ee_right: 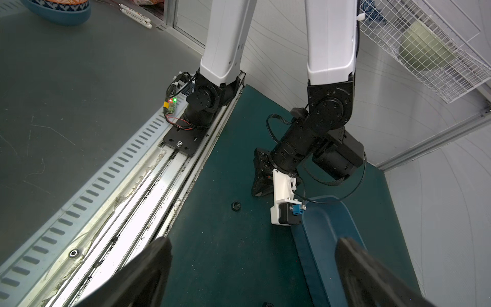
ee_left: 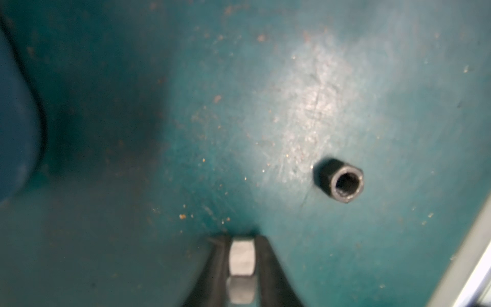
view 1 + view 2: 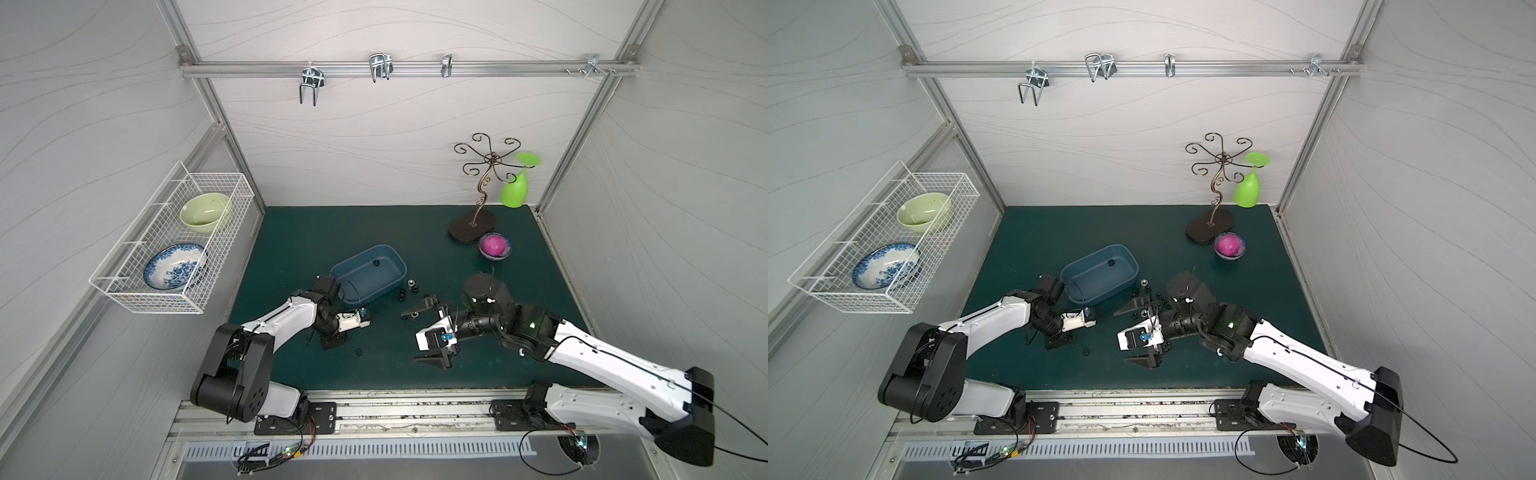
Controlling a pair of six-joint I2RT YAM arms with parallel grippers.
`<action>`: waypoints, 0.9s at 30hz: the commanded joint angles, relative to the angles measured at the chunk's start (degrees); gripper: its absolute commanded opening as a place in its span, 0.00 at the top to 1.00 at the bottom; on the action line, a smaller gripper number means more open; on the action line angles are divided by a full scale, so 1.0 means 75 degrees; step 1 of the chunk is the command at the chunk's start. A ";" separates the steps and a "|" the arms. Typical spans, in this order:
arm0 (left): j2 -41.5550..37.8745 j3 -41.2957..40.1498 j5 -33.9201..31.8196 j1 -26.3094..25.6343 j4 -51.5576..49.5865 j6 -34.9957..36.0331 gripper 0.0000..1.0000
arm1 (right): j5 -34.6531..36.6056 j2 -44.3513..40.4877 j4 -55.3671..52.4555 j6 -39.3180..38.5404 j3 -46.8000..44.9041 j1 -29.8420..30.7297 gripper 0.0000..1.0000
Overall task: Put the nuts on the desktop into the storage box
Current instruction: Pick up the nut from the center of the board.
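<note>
1. Left wrist view: the left gripper [image 2: 241, 239] is pinched tight on a silver nut [image 2: 241, 259], right down at the desktop [image 2: 292, 93].
2. Close by, a loose black nut [image 2: 341, 180] lies flat, hole up, untouched.
3. In a top view, the storage box [image 3: 361, 280] sits mid-desktop, nearer the left edge, and there's just one lone nut [image 3: 376, 262] inside it.
4. A scattered cluster [image 3: 411, 286] waits just off the box's right end, and a stray nut [image 3: 358, 352] sits toward the front edge.
5. The right gripper [image 1: 252, 265] gapes fully wide, holding nothing, beside that cluster.
6. Early days, I'd say: one banked, one in hand, the lift and drop to come, most left.
</note>
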 commanded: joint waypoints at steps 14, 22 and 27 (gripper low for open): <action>-0.1084 0.3198 0.1725 -0.0033 -0.2664 -0.1643 0.89 | 0.3013 0.0202 -0.0056 0.3388 0.1577 0.0170 0.01; -0.0948 0.5378 0.4764 -0.0032 -0.3554 -0.3656 0.91 | 0.1924 -0.0622 0.2464 0.1410 -0.0273 0.0228 0.01; -0.0917 0.5523 0.6501 -0.0032 -0.2822 -0.5216 0.92 | 0.1799 -0.0641 0.3299 0.1131 -0.0569 0.0295 0.01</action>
